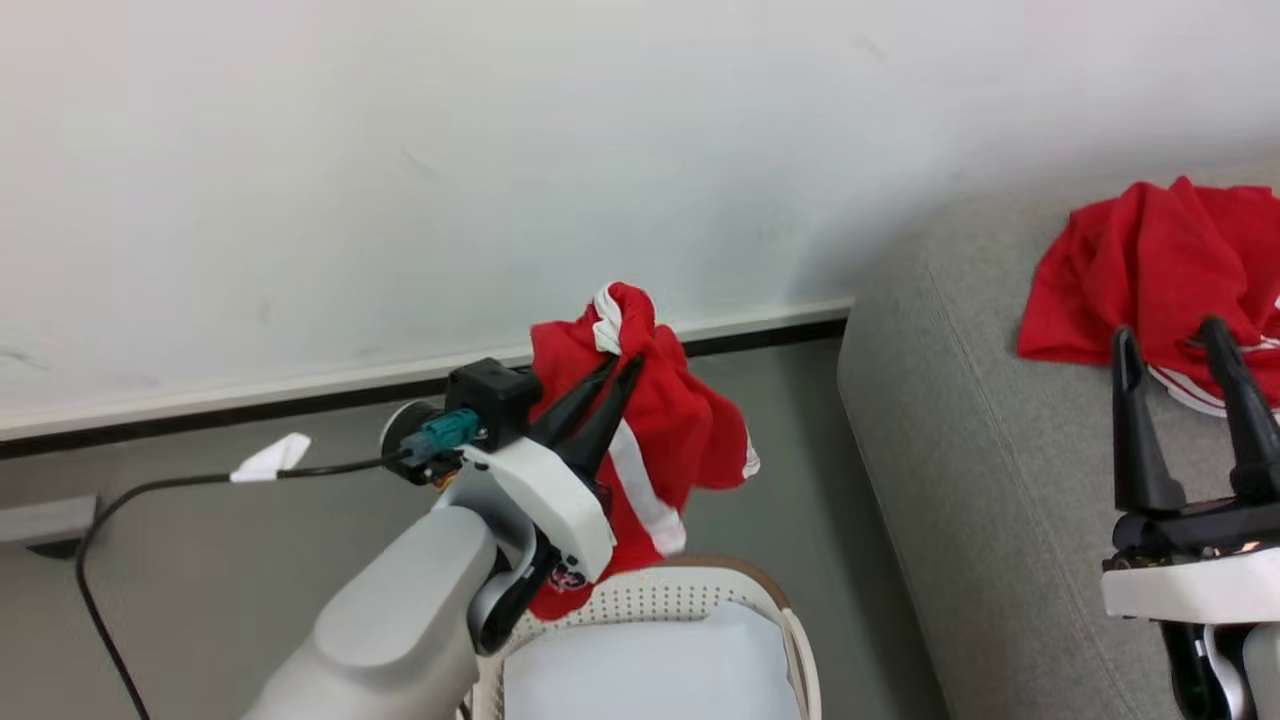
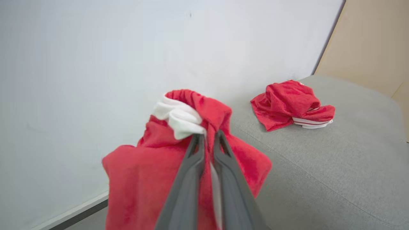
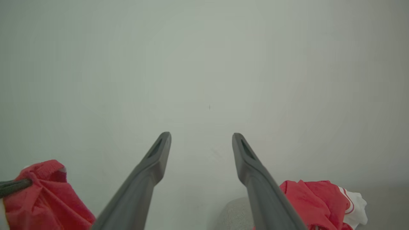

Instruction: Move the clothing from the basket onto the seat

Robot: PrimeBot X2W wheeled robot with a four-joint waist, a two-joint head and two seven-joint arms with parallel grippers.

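Presently grips a red garment [image 1: 680, 420] in the left pincer [image 1: 625, 362], fingers nearly together on a bunched fold just below a knot of white trim. Hangs it from those tips with the long axis running straight down: gathered end poking up past the fingertips, loose end with a white stripe trailing below the wrist toward the basket [image 1: 650, 600]. Cannot tell whether that lower end touches the brown rim. Holds it above the basket, directly beneath the pincer, with the pale sheet lining [image 1: 640, 670] showing inside.

Carries nothing in the right pincer [image 1: 1168, 332], fingers spread wide and pointing up the head view, over the grey seat [image 1: 960, 420]. Shows a second red garment [image 1: 1150, 250] crumpled on the seat just beyond and partly behind those open fingertips, spread sideways rather than upward, white-striped edge turned toward the pincer.

Puts the seat off to the right of the left pincer, a strip of grey floor [image 1: 810, 520] between. Backs everything with a plain white wall [image 1: 500, 150], and trails a black cable [image 1: 200, 480] off the left wrist.
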